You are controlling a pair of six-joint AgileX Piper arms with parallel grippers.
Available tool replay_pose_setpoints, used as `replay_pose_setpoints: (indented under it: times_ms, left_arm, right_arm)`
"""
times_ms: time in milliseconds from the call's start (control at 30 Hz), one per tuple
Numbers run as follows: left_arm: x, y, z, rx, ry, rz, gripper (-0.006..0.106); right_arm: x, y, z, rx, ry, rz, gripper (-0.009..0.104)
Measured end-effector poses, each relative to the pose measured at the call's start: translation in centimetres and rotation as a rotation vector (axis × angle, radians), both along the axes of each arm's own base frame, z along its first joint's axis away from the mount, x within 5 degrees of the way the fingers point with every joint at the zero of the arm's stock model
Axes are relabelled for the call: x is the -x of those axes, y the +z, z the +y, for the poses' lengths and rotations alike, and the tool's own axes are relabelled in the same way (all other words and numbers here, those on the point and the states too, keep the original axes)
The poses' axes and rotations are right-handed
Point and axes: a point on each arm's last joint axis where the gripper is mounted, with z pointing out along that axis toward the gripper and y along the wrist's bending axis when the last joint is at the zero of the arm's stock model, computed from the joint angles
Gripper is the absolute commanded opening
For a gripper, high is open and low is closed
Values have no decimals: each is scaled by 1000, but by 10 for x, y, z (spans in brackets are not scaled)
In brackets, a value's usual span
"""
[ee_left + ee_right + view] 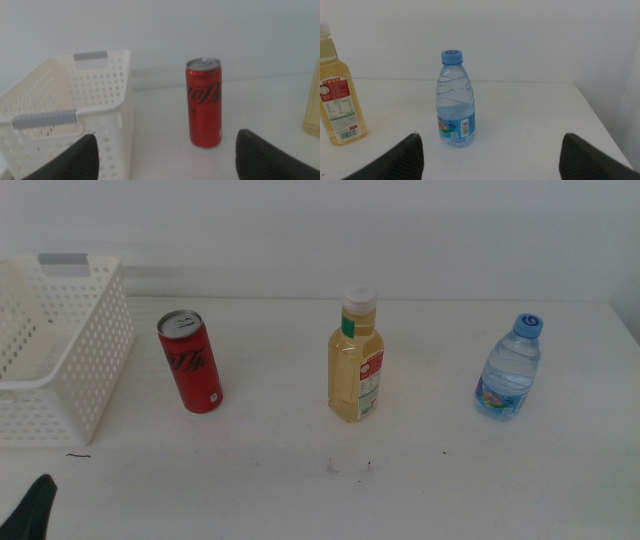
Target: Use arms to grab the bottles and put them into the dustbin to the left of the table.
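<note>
- The slim red metal soda can [190, 362] has a glossy painted side and a bare silvery top.
- The yellow clear-plastic juice bottle [355, 366] shines, under a matt white cap and a paper-like red label.
- The small clear plastic water bottle [509, 370] is ribbed and glossy, with a blue plastic cap.
- The white perforated plastic basket [70, 350] looks smooth with a dull sheen.
- The white table [430, 470] is smooth and matt.
- Each hand's dark jaws look matt.
</note>
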Motion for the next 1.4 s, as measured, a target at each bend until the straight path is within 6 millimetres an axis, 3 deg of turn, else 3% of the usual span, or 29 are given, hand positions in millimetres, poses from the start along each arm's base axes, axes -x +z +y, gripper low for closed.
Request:
replay_pose_setpoints:
  times_ms: [233, 467, 700, 933, 1400]
  left_arm:
    - [-23, 7, -11, -4, -106, -9, 94]
    - [-64, -9, -36, -14, -228, 86, 94]
    - [-95, -31, -44, -10, -193, 62, 94]
    - [-104, -46, -43, -16, -146, 96, 94]
    - [-103, -45, -48, -31, -204, 85, 94]
  right_arm:
    - [0, 0, 0, 0, 0, 2, 84]
    - [0, 0, 0, 0, 0, 2, 84]
    - [0, 0, 0, 0, 0, 2, 84]
    - [0, 0, 0, 0, 0, 2, 84]
    - [0, 0, 0, 0, 0, 2, 84]
